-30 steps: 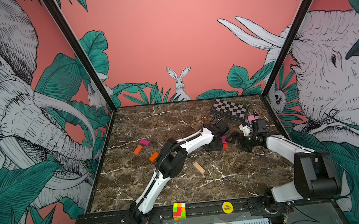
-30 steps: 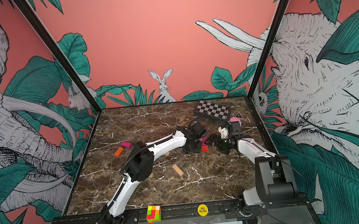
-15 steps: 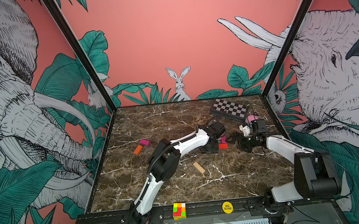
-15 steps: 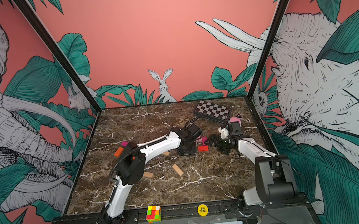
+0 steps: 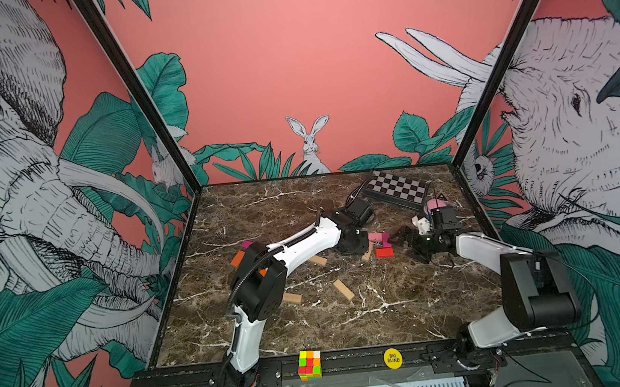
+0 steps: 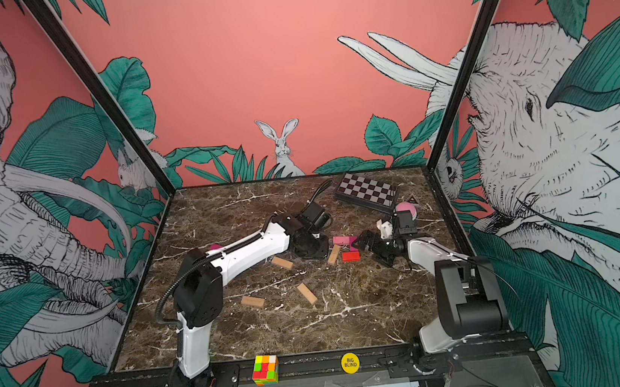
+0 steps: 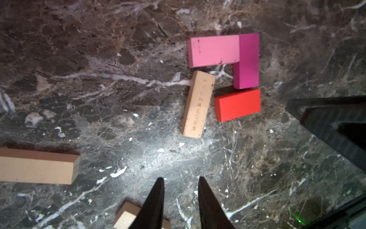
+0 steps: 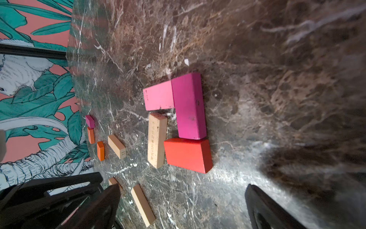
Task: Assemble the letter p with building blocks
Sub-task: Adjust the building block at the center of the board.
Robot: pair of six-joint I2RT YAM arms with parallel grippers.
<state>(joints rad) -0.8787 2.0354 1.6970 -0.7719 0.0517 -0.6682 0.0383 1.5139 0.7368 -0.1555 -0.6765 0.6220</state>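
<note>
While two loose tan blocks (image 5: 344,289) lay nearest the table's (image 5: 315,335) front edge, the left gripper (image 7: 181,178) hung over bare marble, fingers (image 7: 156,198) parted only narrowly, gripping nothing. The right gripper (image 8: 182,188) gaped wide, empty too. Between them, right of the table's middle, sat a slanted tan block (image 7: 199,104), red block (image 7: 237,105), then magenta block (image 7: 247,61) butting pink block (image 7: 213,51).

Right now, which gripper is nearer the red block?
Right. The right gripper, open, faces the red block just short of it; the left gripper hangs farther off, past the tan block.
</note>
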